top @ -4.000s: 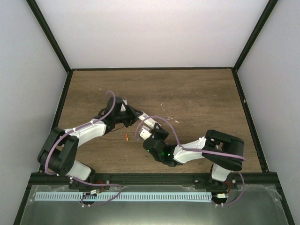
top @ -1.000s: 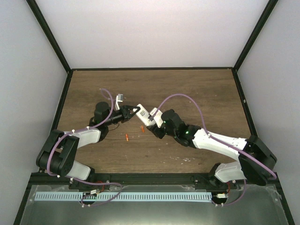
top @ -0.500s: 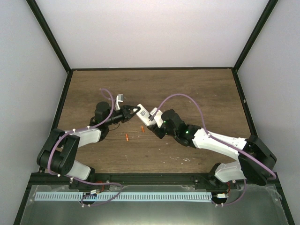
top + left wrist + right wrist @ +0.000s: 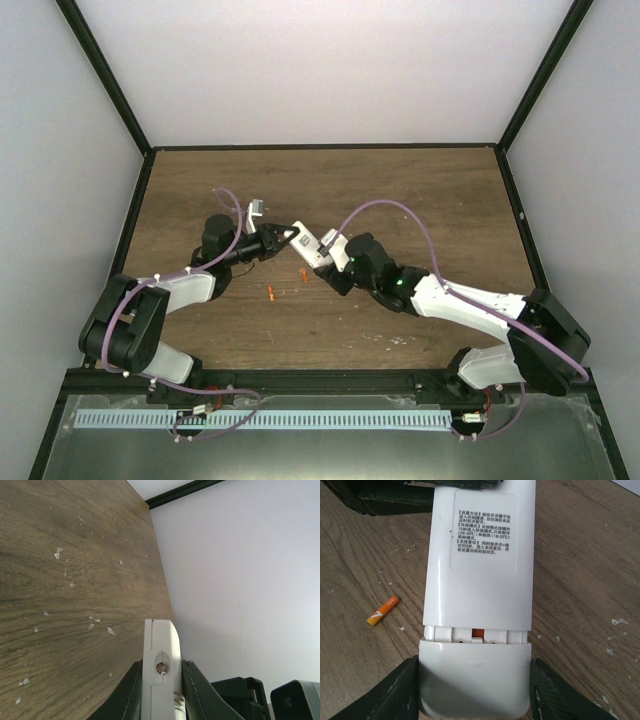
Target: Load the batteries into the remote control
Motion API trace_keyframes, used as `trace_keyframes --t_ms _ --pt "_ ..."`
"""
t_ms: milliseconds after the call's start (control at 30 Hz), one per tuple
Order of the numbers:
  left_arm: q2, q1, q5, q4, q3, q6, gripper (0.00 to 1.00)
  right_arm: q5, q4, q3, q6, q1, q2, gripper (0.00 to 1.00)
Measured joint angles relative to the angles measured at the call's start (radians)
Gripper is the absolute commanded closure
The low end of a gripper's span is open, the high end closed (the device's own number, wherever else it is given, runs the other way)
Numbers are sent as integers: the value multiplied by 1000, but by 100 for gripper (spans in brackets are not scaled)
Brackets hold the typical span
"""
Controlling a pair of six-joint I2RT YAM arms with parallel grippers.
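Lying on speckled wood table (image 4: 420, 195): battery (image 4: 382, 611); white walls (image 4: 320, 70) around.

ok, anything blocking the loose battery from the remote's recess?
Yes: the white cover sits over most of the recess in the remote control, leaving only a slit. The battery lies on the table beside it.

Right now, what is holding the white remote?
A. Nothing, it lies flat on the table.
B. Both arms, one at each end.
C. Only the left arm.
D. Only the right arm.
B: the left gripper presses both sides of the remote at one end, and the right gripper clamps its other end between its fingers.
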Motion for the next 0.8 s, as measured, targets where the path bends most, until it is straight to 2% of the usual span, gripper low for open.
trace_keyframes --t_ms 800 --pt "0 19 28 -131 60 54 100 -16 53 -20 41 -5 19 59"
